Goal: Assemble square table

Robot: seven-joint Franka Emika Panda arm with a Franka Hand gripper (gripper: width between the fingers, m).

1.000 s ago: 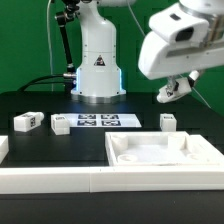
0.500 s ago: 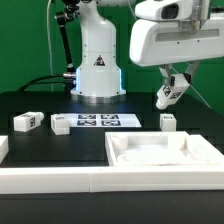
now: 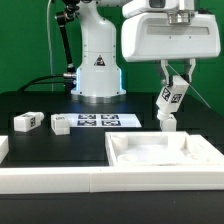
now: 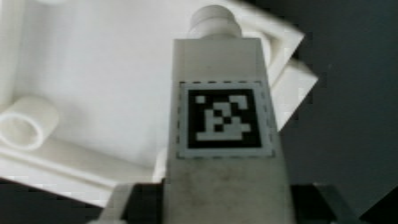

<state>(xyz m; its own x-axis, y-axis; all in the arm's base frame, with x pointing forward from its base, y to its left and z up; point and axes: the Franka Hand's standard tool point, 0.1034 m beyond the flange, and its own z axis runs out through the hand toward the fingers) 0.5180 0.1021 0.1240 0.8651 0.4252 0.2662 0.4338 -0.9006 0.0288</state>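
The square table's white tray-like tabletop (image 3: pixel 118 158) lies at the front on the exterior view's right, rim up. My gripper (image 3: pixel 172 82) hangs above its far right corner, shut on a white tagged leg block (image 3: pixel 169 98) that tilts slightly and points down. In the wrist view the leg (image 4: pixel 222 110) runs out from between the fingers (image 4: pixel 139 205), its tag facing the camera, over the tabletop's corner (image 4: pixel 80 70) with a round socket (image 4: pixel 27 125). Three loose legs rest on the table: two (image 3: pixel 27 122) (image 3: pixel 61 124) on the left, one (image 3: pixel 167 122) just below the held leg.
The marker board (image 3: pixel 98 121) lies flat before the robot base (image 3: pixel 97 65). A long white rail (image 3: pixel 50 181) runs along the front edge, with another piece (image 3: pixel 3 148) at the far left. Black cables trail behind the base.
The arm has turned almost in place at the exterior view's upper right. The held leg has moved with it and turned more upright over the loose leg.
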